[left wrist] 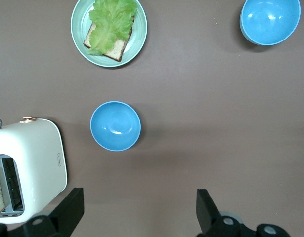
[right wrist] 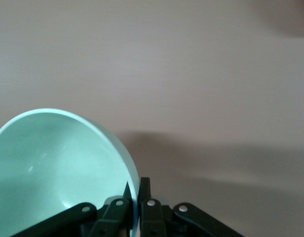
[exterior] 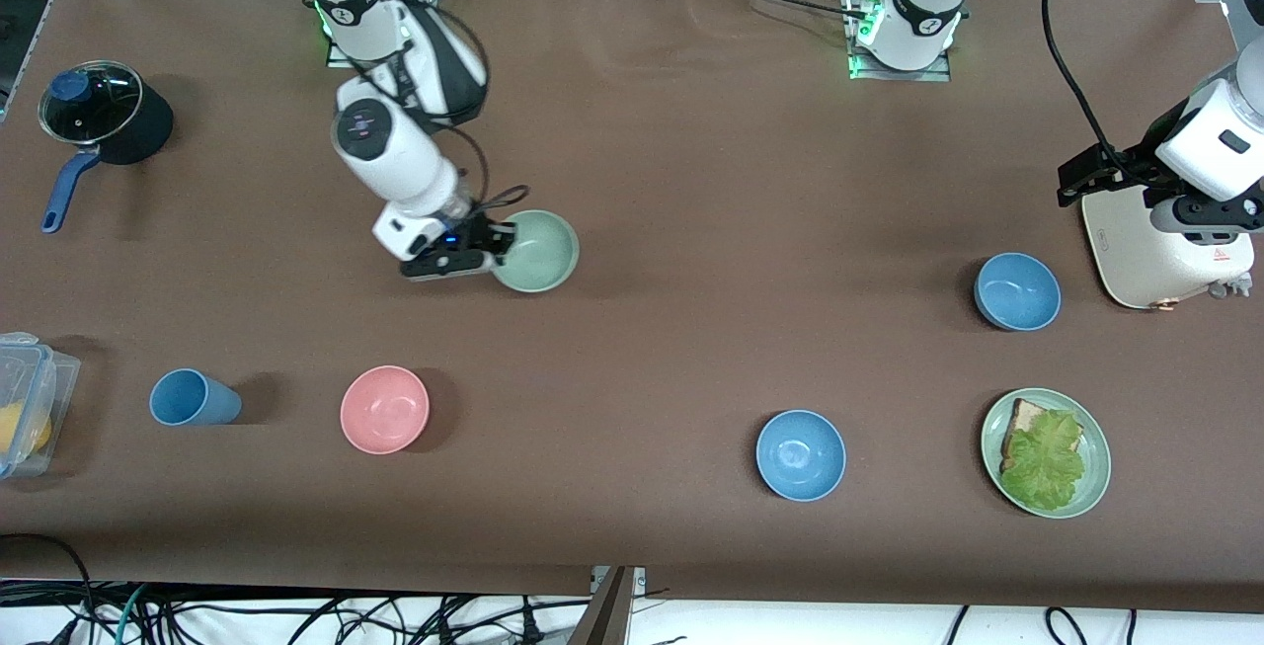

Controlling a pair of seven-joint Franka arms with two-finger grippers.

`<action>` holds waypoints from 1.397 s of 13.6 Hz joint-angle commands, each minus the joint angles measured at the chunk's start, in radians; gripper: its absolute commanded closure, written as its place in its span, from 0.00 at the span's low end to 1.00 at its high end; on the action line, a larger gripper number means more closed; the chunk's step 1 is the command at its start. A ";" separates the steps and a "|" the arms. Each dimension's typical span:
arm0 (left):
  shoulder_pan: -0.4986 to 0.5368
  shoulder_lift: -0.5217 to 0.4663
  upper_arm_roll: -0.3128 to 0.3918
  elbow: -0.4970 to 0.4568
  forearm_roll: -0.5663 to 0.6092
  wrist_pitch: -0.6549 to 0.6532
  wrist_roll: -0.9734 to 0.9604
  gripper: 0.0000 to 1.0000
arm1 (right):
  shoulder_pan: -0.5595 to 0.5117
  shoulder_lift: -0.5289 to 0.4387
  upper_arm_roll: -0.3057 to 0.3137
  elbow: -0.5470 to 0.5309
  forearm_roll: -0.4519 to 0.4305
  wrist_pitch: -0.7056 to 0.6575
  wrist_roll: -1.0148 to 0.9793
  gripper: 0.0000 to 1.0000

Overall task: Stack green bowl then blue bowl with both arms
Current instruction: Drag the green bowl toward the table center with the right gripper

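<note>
Right gripper [exterior: 491,248] is clamped on the rim of the green bowl [exterior: 536,251]; the right wrist view shows one finger [right wrist: 119,210] inside the rim and the other outside, with the bowl [right wrist: 58,168] tilted against them. The bowl is off the table [exterior: 691,181].

Left gripper [left wrist: 137,210] hangs spread wide with nothing in it, beside the white toaster [exterior: 1155,250] at its own end of the table, waiting. The blue bowl [exterior: 1017,290] sits just off that gripper, on the table, untouched; the left wrist view has it [left wrist: 115,125] ahead of the fingers [left wrist: 70,205]. A second blue bowl [exterior: 801,454] lies further from it, and the green plate [exterior: 1047,452] of bread and lettuce is past the first bowl
</note>
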State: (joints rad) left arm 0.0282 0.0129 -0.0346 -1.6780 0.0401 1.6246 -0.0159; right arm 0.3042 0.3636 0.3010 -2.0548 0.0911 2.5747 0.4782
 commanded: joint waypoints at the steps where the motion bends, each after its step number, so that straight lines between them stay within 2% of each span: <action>1: 0.006 0.012 -0.001 0.029 0.006 -0.023 0.016 0.00 | 0.169 0.180 -0.028 0.229 -0.062 -0.028 0.260 1.00; 4: 0.006 0.012 -0.001 0.029 0.006 -0.023 0.016 0.00 | 0.297 0.294 -0.059 0.376 -0.201 -0.074 0.471 1.00; 12: 0.021 0.012 -0.001 0.027 0.007 -0.032 0.017 0.00 | 0.349 0.342 -0.078 0.397 -0.252 -0.074 0.490 1.00; 13: 0.021 0.012 -0.001 0.027 0.007 -0.032 0.017 0.00 | 0.355 0.342 -0.086 0.393 -0.252 -0.074 0.490 0.94; 15: 0.019 0.012 -0.001 0.029 0.007 -0.032 0.017 0.00 | 0.357 0.342 -0.092 0.393 -0.252 -0.074 0.490 0.49; 16: 0.021 0.012 -0.001 0.027 0.007 -0.032 0.017 0.00 | 0.357 0.342 -0.092 0.393 -0.252 -0.074 0.499 0.07; 17: 0.019 0.012 -0.001 0.029 0.007 -0.035 0.017 0.00 | 0.355 0.340 -0.094 0.393 -0.252 -0.077 0.519 0.00; 19: 0.021 0.012 -0.001 0.027 0.007 -0.040 0.017 0.00 | 0.351 0.322 -0.103 0.404 -0.252 -0.143 0.510 0.00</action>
State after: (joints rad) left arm 0.0438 0.0132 -0.0314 -1.6778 0.0401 1.6095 -0.0154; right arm 0.6475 0.7006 0.2125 -1.6742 -0.1405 2.4947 0.9638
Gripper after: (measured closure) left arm 0.000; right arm 0.511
